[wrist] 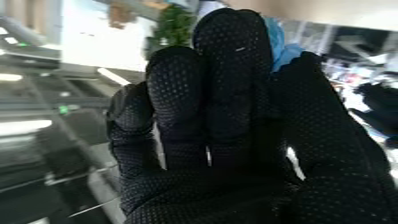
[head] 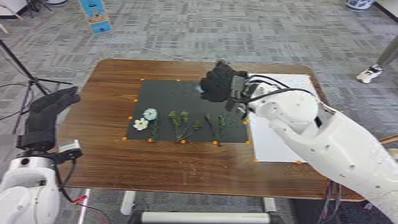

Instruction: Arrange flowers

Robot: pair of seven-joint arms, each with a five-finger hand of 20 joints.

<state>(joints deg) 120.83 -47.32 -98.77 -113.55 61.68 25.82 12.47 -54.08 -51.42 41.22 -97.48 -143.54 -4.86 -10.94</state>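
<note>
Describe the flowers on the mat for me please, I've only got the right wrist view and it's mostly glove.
Observer: In the head view, a pale blue flower and a white flower lie on the near left part of the dark mat.
Operator: Okay, and where over the table is the right hand, the one with the blue thing?
Observer: Over the far right corner of the mat, close to the white sheet.
Operator: Anything green laid out?
Observer: Yes, green sprigs lie to the right of the two flowers.
</note>
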